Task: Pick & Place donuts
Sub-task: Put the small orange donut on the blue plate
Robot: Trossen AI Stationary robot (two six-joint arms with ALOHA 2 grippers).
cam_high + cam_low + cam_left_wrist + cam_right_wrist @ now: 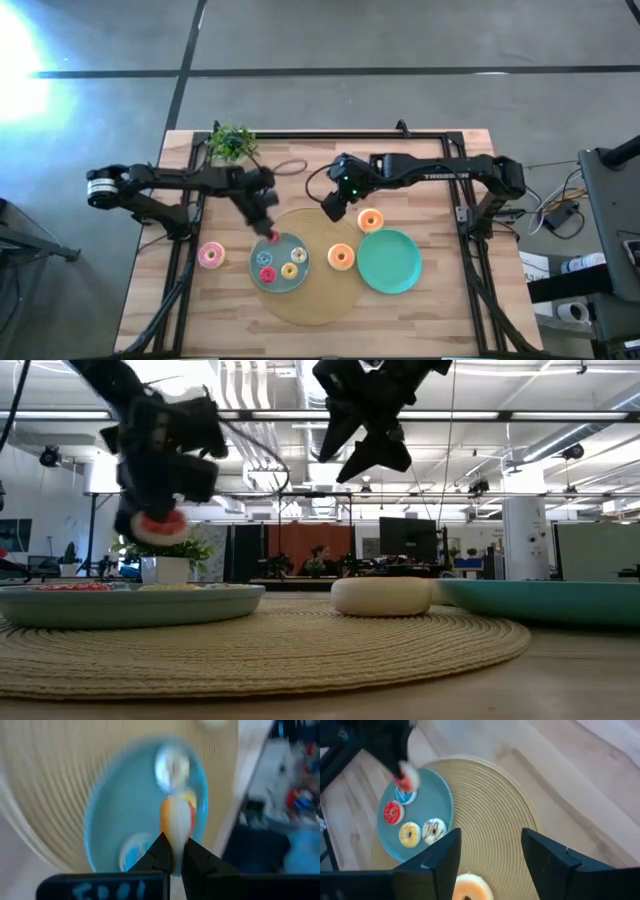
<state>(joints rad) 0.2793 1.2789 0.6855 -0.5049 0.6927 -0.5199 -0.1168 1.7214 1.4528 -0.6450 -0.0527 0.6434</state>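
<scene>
My left gripper [268, 222] hangs over the far-left rim of the grey-blue plate [281, 283], shut on a red-iced donut [272, 236]. In the low view this donut [160, 525] is well above the plate [130, 603]. Several small donuts lie in the plate, among them a red one [392, 812] and a yellow one [409, 834]. A pink donut [210, 256] lies on the table to the plate's left. Two orange donuts [341, 257] [369, 220] lie near the green plate [390, 262]. My right gripper [333, 205] is open, raised over the mat's far edge. My left gripper [173, 849] pinches the red-iced donut between its two fingers by the rim [175, 836], which shows edge-on in the wrist view. The fingers come from above, pointing down. The donut [160, 525] is lifted clear and hangs at the fingertips over the plate.
A round woven mat [320, 300] lies under the grey-blue plate and partly under the green plate. A small leafy plant [232, 143] stands at the table's far-left corner. A black cable loop [288, 166] sticks out from my left arm. Bare wood shows along the near edge.
</scene>
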